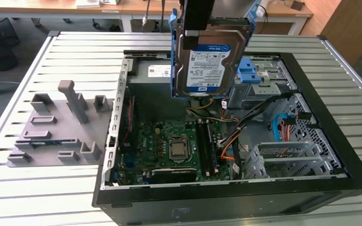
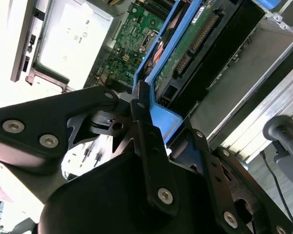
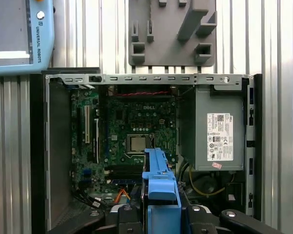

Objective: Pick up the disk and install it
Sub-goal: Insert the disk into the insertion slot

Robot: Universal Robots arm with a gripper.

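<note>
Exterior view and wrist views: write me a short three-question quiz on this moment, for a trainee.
1. True or false: the hard drive lies flat inside the computer case.
2. Fill in: in the exterior view, the grey fixture plate lies on the table at the computer case's ____ side.
3. The claw is shut on: A the hard drive; B the grey fixture plate; C the computer case.

Key: 1 false, it hangs upright in the claw above the open case; 2 the exterior view's left; 3 A.
</note>
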